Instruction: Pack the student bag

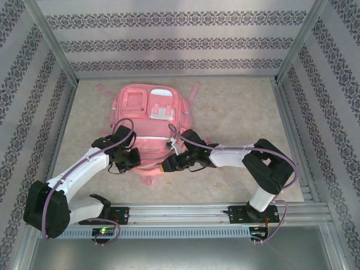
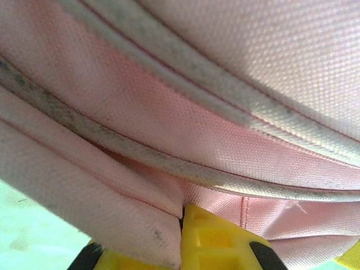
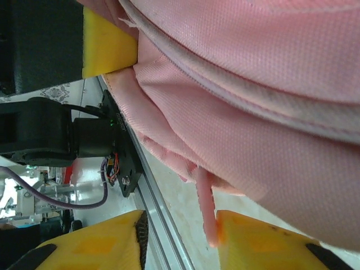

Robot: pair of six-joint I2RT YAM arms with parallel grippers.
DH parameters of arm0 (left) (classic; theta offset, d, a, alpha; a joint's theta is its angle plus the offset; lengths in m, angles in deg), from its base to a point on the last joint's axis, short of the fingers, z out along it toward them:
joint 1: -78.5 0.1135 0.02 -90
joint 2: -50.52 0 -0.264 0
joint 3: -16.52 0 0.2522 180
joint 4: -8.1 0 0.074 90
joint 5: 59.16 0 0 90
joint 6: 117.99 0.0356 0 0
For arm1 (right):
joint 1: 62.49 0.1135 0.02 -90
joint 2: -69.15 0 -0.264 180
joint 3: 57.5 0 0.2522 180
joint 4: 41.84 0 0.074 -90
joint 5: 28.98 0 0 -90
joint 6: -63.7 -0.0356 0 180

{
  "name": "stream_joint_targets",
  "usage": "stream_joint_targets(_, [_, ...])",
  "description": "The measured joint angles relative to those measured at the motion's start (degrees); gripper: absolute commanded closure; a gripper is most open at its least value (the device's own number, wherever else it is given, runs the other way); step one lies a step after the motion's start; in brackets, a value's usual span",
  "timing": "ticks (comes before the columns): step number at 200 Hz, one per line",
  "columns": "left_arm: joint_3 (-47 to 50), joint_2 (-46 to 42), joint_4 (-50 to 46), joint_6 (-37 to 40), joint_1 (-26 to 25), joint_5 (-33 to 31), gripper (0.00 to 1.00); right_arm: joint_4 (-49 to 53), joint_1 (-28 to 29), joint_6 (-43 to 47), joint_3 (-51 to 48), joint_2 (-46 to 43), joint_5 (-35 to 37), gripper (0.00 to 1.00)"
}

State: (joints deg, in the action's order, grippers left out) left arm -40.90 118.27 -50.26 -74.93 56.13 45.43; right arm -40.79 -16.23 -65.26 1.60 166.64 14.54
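The student bag (image 1: pixel 149 121), a large pink backpack with pale front pockets, lies flat in the middle of the table. My left gripper (image 1: pixel 128 161) is at its near left corner, and its yellow fingers are shut on a fold of the bag's pink edge fabric (image 2: pixel 140 219). My right gripper (image 1: pixel 169 165) is at the near edge, right of the left one. Its jaws stand open (image 3: pixel 180 242) just below the bag's rim (image 3: pixel 253 112). A thin pink strap (image 3: pixel 205 208) hangs against the inner side of the right-hand finger (image 3: pixel 264 244).
An aluminium rail (image 1: pixel 214 211) carrying both arm bases runs along the near edge, close under the bag's rim (image 3: pixel 163 225). Patterned walls (image 1: pixel 180 39) enclose the table on three sides. Bare beige tabletop (image 1: pixel 242 112) lies to the right of the bag.
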Motion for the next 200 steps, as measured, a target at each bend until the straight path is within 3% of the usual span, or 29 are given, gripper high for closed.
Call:
stream_joint_targets(26, [0.09,0.00,0.04,-0.04,0.00,0.00,1.00,0.02,0.02,0.07,1.44,1.64,-0.37,0.71])
stream_joint_targets(85, [0.42,-1.33,0.07,-0.50,0.39,0.28,1.00,0.68,0.11,0.33,2.32,2.12,0.79,0.94])
stream_joint_targets(123, [1.75,-2.80,0.85,-1.73,1.88,1.90,1.00,0.57,0.11,-0.15,2.36,2.10,1.25,1.00])
stream_joint_targets(200, [3.96,-5.70,2.60,-3.98,3.43,4.24,1.00,-9.11,-1.18,-9.11,-2.84,1.46,0.66,1.00])
